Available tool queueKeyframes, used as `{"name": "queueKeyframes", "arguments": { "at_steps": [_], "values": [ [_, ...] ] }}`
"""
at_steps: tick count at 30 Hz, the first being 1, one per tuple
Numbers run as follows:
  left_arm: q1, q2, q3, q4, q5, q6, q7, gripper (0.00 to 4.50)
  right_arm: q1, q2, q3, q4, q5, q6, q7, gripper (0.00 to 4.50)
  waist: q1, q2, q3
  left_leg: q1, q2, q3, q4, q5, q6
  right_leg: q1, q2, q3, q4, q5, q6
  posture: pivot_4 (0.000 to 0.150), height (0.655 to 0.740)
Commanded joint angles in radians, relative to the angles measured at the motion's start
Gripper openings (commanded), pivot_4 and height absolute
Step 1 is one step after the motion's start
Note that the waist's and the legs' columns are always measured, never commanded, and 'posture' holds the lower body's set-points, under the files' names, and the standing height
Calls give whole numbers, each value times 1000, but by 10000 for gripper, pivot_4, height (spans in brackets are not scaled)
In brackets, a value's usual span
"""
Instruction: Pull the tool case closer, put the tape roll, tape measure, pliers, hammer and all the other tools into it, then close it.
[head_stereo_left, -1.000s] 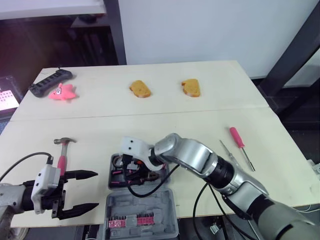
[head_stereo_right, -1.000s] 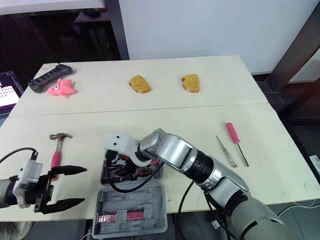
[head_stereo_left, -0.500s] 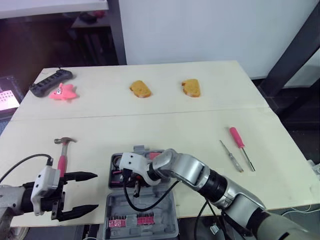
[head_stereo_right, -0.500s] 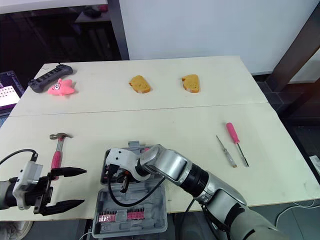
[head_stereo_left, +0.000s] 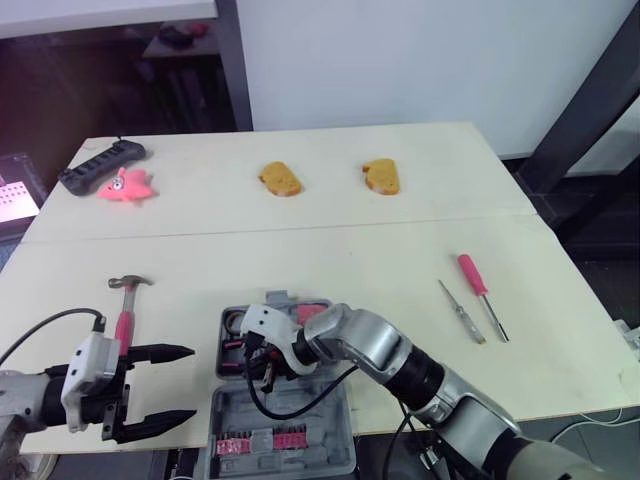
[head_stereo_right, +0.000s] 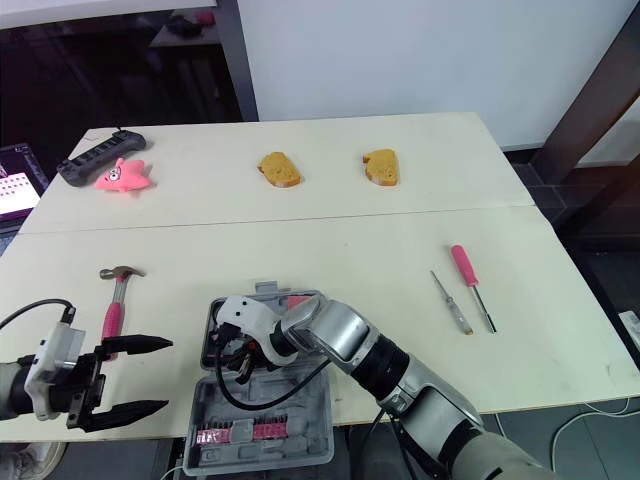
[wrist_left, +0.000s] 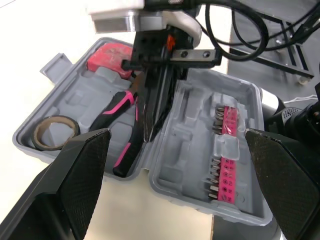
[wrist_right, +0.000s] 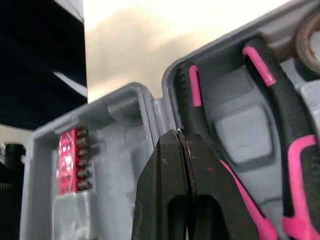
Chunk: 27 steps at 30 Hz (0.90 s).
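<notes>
I find the right hand (wrist_right: 178, 134) pressed together on nothing, tips down in the open tool case (wrist_left: 190, 115), just beside the pliers (wrist_left: 125, 145). The case sits at the near edge of the desk (head_stereo_left: 350, 250). It holds the pliers, a tape roll (wrist_left: 40, 127) and a red tape measure (wrist_left: 112, 55), and its lid carries bits (wrist_left: 222, 150). The left hand (head_stereo_left: 190, 382) is spread, near the hammer (head_stereo_left: 124, 315) left of the case. Two screwdrivers (head_stereo_left: 478, 285) lie close together to the right.
</notes>
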Motion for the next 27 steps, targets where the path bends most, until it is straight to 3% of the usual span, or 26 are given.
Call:
{"name": "queueKeyframes", "arguments": {
  "at_steps": [1,6,16,27],
  "values": [
    [13,12,33,-20,-5,-5,-4,45000,21,-4,-16,113,-45,38,-52,446,0,0,0,1,0,0,0,0,0,0,0,0,0,0,0,1500,7400],
    [22,14,34,-26,-6,-6,-4,45000,26,8,-38,131,-38,42,-43,446,0,1,-1,5,0,0,-2,0,0,3,1,0,0,0,-2,1500,7400],
    [13,20,36,-23,-7,-4,0,45000,26,-3,-130,-141,38,-142,58,446,1,0,-1,-2,0,0,0,1,-2,-2,1,0,0,1,-1,1500,7400],
    [5,22,33,-23,-6,1,3,45000,46,-58,-36,-81,-61,-135,42,446,2,0,-1,-3,0,0,0,1,-2,-2,0,0,-1,1,-1,1500,7400]
  ]
}}
